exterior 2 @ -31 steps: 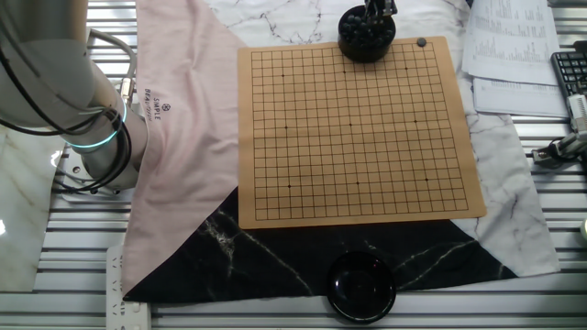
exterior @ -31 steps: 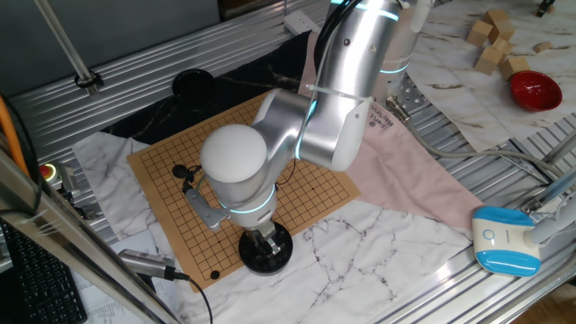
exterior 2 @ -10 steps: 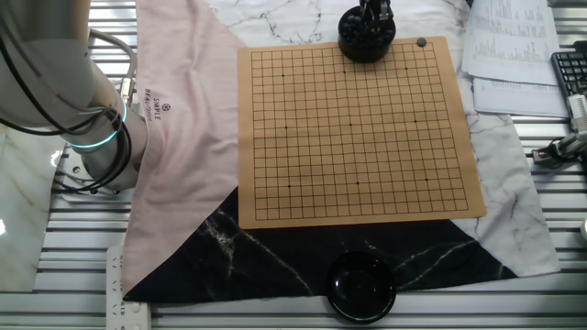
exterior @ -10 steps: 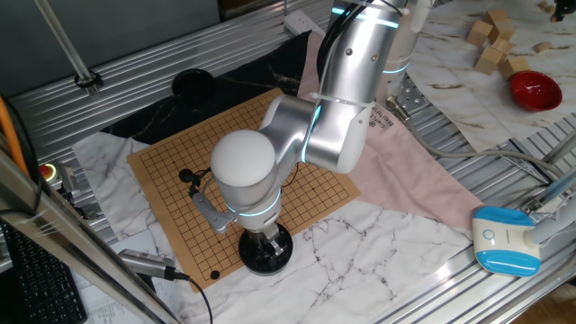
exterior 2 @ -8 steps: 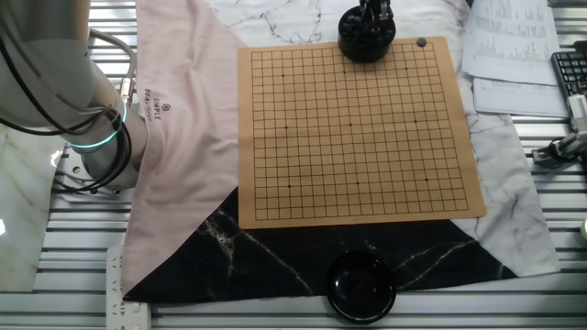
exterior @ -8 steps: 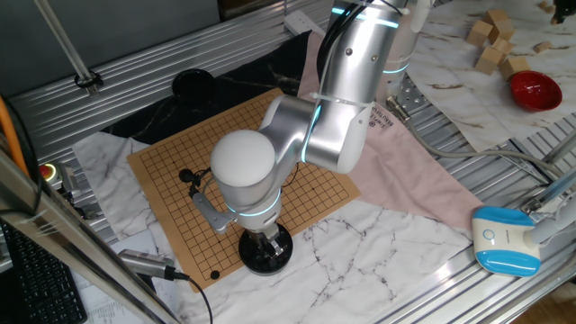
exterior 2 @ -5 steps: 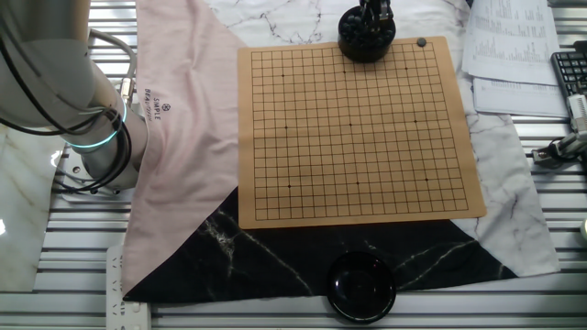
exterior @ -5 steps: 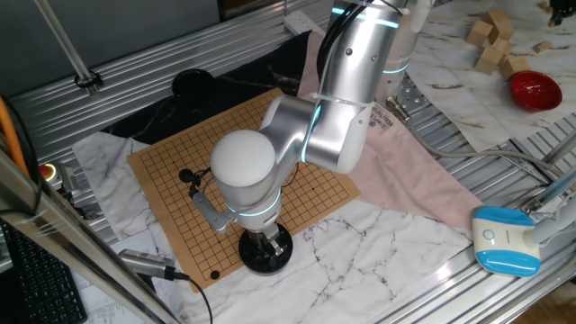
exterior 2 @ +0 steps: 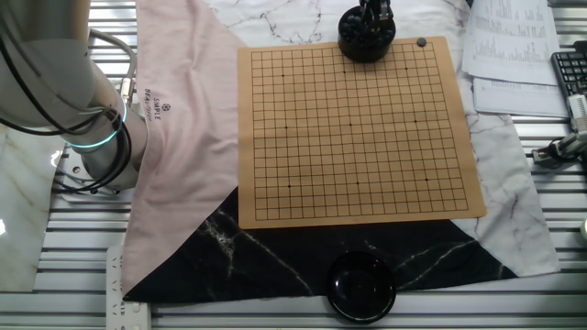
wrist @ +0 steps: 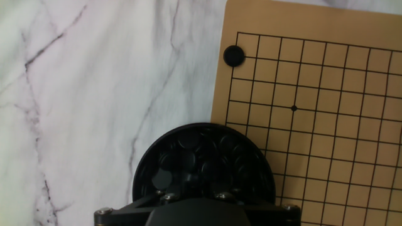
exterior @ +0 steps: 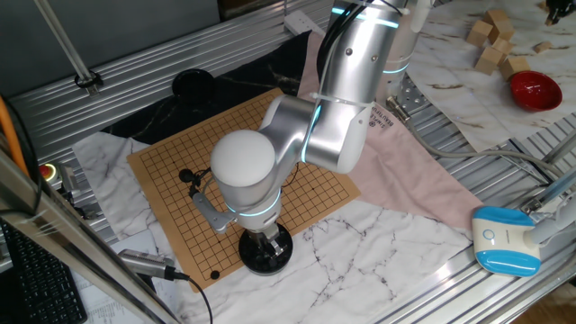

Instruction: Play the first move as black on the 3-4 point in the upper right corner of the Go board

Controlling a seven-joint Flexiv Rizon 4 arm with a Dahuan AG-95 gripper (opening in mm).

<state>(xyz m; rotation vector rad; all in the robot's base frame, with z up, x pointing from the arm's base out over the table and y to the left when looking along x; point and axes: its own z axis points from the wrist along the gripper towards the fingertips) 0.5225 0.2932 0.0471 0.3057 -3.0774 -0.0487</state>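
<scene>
The tan wooden board (exterior 2: 358,128) with its black grid lies mid-table; it also shows in both fixed views (exterior: 171,171) and in the hand view (wrist: 326,125). A round black bowl of black stones (exterior 2: 367,41) stands at the board's edge (exterior: 265,250) (wrist: 201,163). My gripper (exterior 2: 376,16) points down into this bowl (exterior: 264,241). Its fingertips are above the stones, but I cannot tell whether they hold one. A single black stone (wrist: 234,55) lies on the board's edge line, one point from the corner, beside the bowl (exterior 2: 421,41) (exterior: 214,274).
A second black bowl (exterior 2: 361,286) sits past the opposite board edge (exterior: 192,83). A pink cloth (exterior 2: 183,119) lies beside the board by the arm's base. Papers (exterior 2: 514,55), a red bowl (exterior: 534,88), wooden blocks (exterior: 490,40) and a blue-white device (exterior: 506,238) lie around.
Between 3.1 s and 1 s ago the arm shifted slightly over the stone bowl and the fingers look narrower. Nothing has moved in the last second.
</scene>
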